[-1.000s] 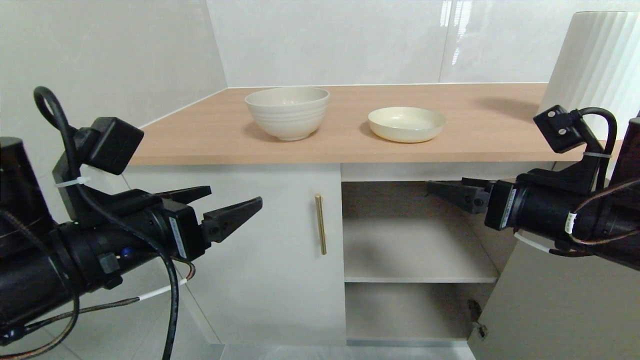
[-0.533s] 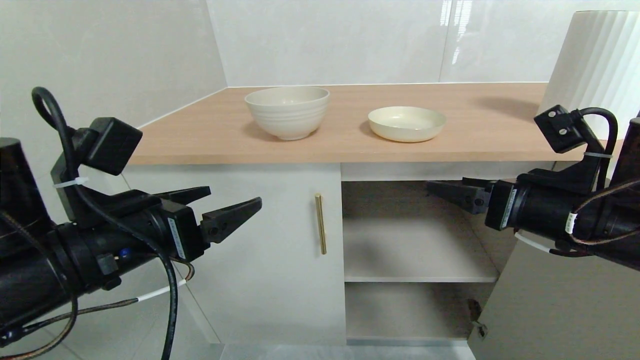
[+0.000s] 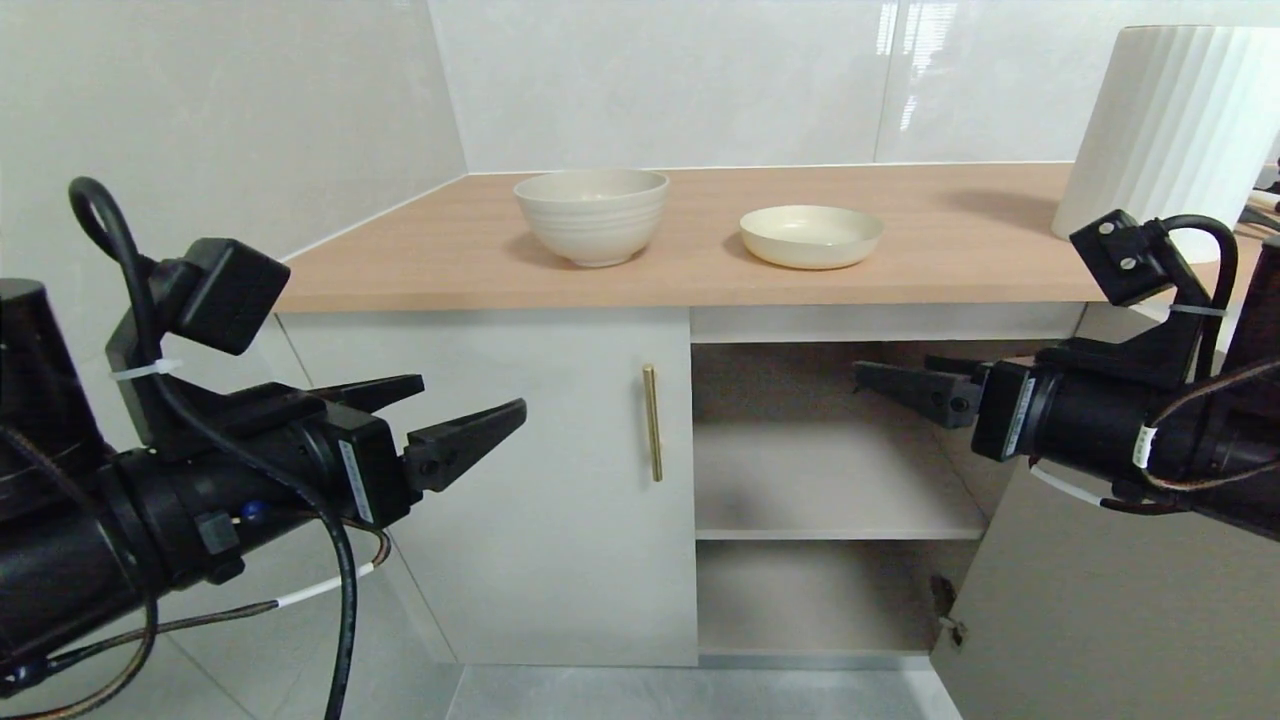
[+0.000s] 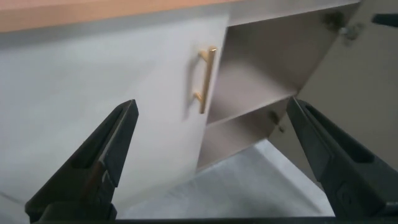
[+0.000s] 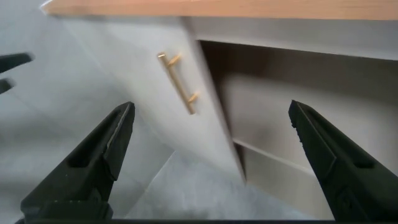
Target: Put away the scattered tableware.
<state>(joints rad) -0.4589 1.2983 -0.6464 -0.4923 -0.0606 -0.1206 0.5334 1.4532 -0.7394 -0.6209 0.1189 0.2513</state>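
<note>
The bowl [image 3: 591, 215] and the shallow dish [image 3: 811, 236] stand on the counter [image 3: 450, 270], above and beyond both sets of fingertips, not yet touched. The left gripper [image 3: 470, 393] and the right gripper [image 3: 892, 368] hang empty with fingers spread wide. The right one is just before the open cabinet [image 3: 830, 480], which probably stands open to receive the tableware.

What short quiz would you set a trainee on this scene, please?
1. True or false: the bowl is already put away.
2. Which door of the cabinet is open? A: the left. B: the right. C: both.
3. Fill in: the left gripper and the right gripper both have their jaws ____.
Key: 1 false, it stands on the counter beside the shallow dish. 2 B: the right door hangs open and the left door is shut. 3 open.
</note>
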